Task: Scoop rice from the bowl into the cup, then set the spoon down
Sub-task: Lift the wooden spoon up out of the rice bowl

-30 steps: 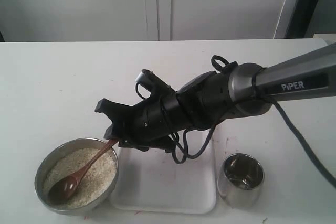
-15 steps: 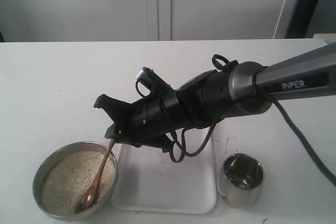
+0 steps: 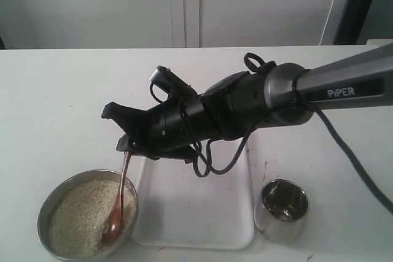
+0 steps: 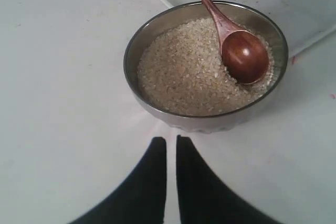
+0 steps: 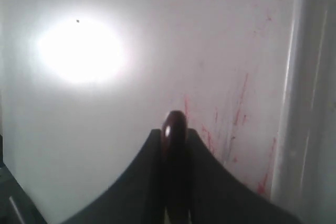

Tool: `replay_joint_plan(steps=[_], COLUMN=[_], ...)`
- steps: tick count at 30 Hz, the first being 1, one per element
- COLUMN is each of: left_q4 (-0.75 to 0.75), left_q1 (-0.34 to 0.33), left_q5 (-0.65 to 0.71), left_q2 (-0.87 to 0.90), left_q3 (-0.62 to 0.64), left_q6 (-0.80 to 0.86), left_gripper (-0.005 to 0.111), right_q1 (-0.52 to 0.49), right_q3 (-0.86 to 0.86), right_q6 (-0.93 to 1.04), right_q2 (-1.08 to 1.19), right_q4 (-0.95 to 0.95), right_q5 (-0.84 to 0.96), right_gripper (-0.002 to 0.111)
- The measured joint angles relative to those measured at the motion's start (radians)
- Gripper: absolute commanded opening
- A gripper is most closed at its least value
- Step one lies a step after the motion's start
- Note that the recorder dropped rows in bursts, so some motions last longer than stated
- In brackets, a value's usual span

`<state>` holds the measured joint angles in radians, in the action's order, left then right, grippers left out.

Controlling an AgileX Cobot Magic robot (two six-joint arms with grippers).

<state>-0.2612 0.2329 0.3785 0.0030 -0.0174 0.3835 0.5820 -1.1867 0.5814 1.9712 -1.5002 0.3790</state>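
Observation:
The grey metal bowl (image 3: 46,210) sits at the front left, filled with pale rice (image 3: 77,222). The dark wooden spoon (image 3: 120,200) stands steeply in the bowl's right side, its oval end dug into the grains. My right gripper (image 3: 126,146) reaches across from the right and is shut on the top of the spoon's handle (image 5: 174,124). In the left wrist view the bowl (image 4: 137,50), rice (image 4: 178,72) and spoon (image 4: 242,55) lie just beyond my left gripper (image 4: 171,141), which is slightly open and holds nothing. The shiny steel cup (image 3: 282,208) stands at the front right, apart.
A white tray (image 3: 184,219) lies between bowl and cup, under the right arm; red marks stain the tray (image 5: 239,103) in the right wrist view. A black cable loops beneath the right arm. The white table's front edge is close to bowl and cup.
My right gripper has risen and shifted left. The spoon has swung from lying slanted across the rice to nearly upright at the bowl's right side.

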Motion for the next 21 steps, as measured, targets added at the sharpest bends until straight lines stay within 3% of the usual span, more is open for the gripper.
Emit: replay_joint_plan(steps=[21], left_q4=[0.000], left_q1=[0.000], left_q5=[0.000], left_q2=[0.000], left_q3=[0.000], left_q6=[0.000], left_gripper=[0.014], right_q1=[0.000], right_q3=[-0.036], right_q6=[0.271], right_q2=[-0.045], right_q4=[0.000], right_q5=[-0.006], right_gripper=[0.000])
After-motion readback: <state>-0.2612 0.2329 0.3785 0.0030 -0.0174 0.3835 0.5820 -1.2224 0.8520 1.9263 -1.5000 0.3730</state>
